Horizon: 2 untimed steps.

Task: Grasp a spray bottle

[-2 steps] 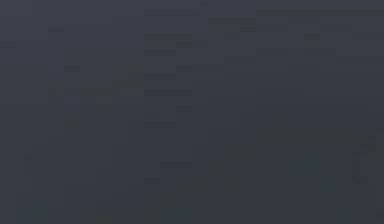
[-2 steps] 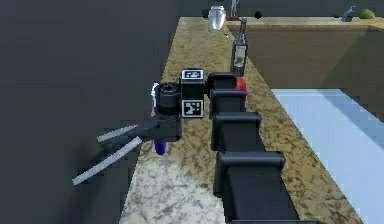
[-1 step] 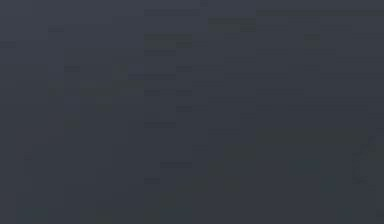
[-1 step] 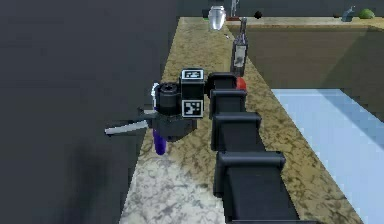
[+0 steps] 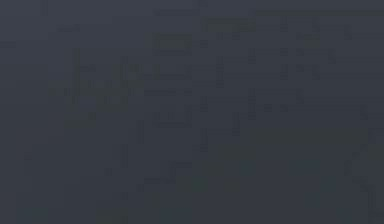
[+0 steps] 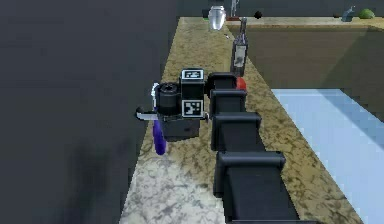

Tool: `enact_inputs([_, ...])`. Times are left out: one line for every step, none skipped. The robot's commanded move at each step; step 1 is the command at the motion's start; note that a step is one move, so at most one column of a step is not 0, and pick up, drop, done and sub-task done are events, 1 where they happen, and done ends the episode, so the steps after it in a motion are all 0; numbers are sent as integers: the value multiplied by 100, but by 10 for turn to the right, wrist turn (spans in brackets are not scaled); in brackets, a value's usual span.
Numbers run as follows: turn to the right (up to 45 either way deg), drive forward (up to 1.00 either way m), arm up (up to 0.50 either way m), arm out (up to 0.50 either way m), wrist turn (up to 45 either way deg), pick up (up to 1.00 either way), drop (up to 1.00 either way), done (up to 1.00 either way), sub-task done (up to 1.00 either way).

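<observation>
One flat dark grey surface [image 5: 190, 110] stands close ahead in the forward view. In the arm side view a dark wall [image 6: 70, 100] takes the left. Just right of it a speckled stone countertop [image 6: 165, 195] runs up the picture. Near the counter's left edge is the gripper [image 6: 150, 105], and a slender blue-violet thing [image 6: 158, 135] hangs down from its far end, too small to name surely as the spray bottle. I cannot tell how the jaws stand, nor whether they hold it, since the counter lies behind. Right of the gripper are the two white squares [image 6: 192, 90] and the dark arm [image 6: 240, 165]. Farther up stand a clear glass vessel [image 6: 217, 15], a dark bottle [image 6: 238, 52] and a small red thing [image 6: 241, 85]. A pale blue surface [image 6: 335, 135] lies at the right.
</observation>
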Motion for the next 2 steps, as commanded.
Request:
enact_inputs([0, 0, 0, 0, 0, 100, 0, 0, 0])
enact_inputs([0, 0, 0, 0, 0, 0, 0, 100, 0])
